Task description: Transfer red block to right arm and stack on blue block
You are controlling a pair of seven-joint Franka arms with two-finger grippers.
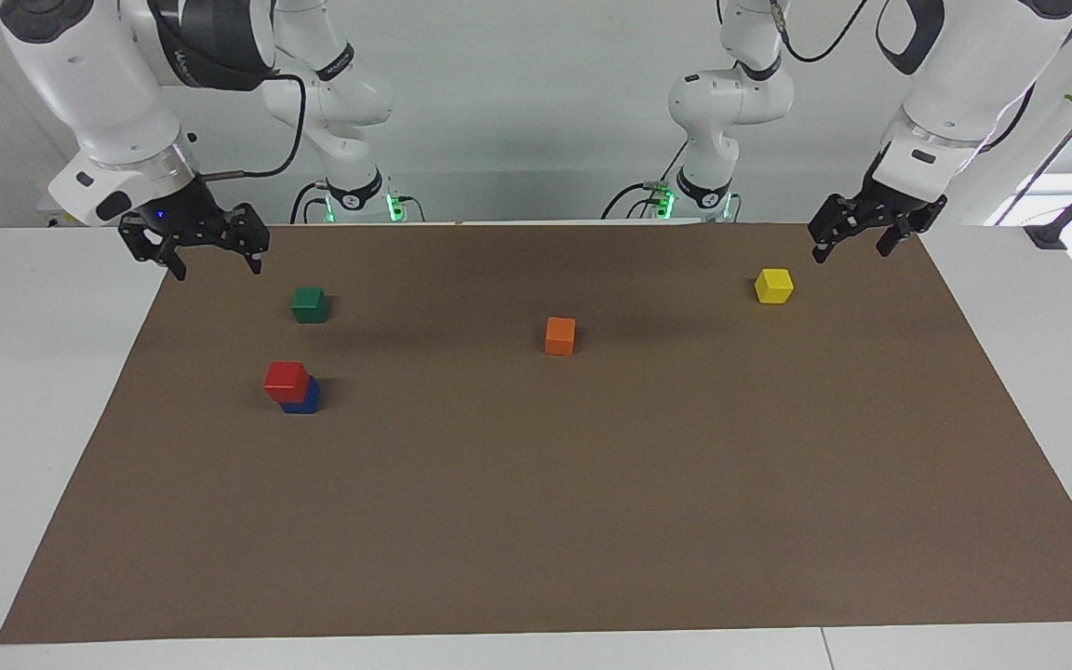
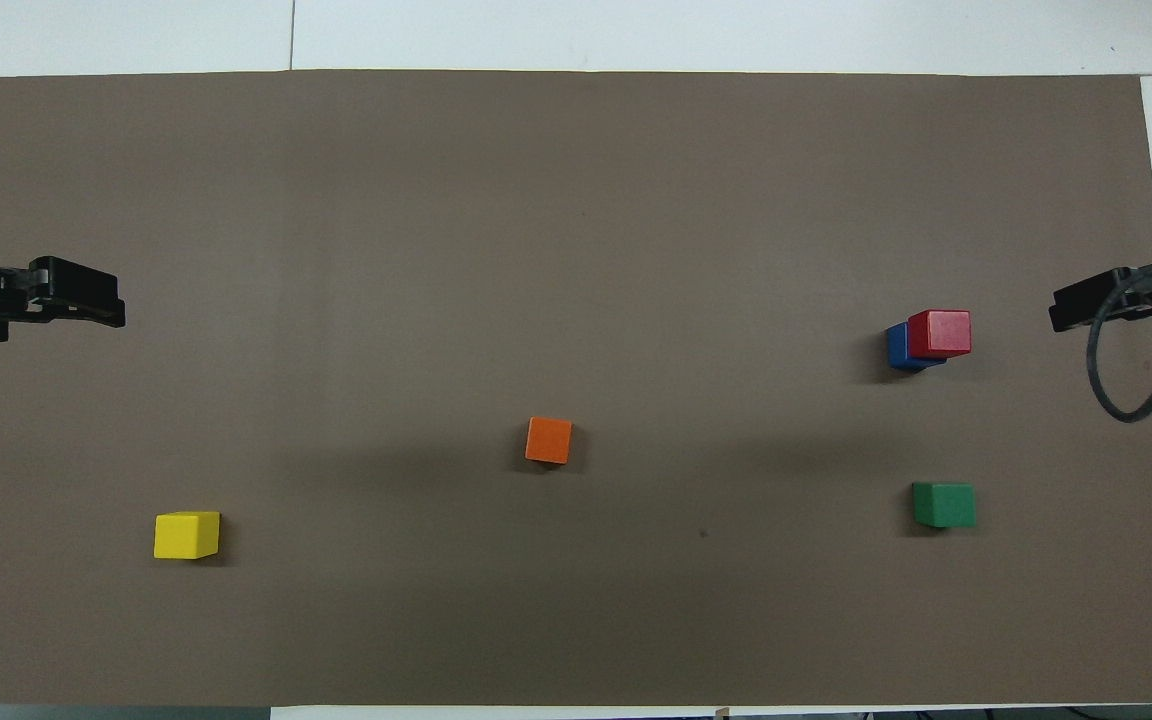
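Brown mat (image 1: 536,521) bears red block (image 1: 286,380) atop blue block (image 1: 303,400).

The red block (image 1: 286,380) sat on the blue block (image 1: 303,398), toward my right arm's end of the mat (image 1: 592,521). The green block (image 1: 309,304) lay nearer to me than that stack. The orange block (image 1: 560,335) lay abt mid-mat, the yellow block (image 1: 773,286) toward my left arm's end.
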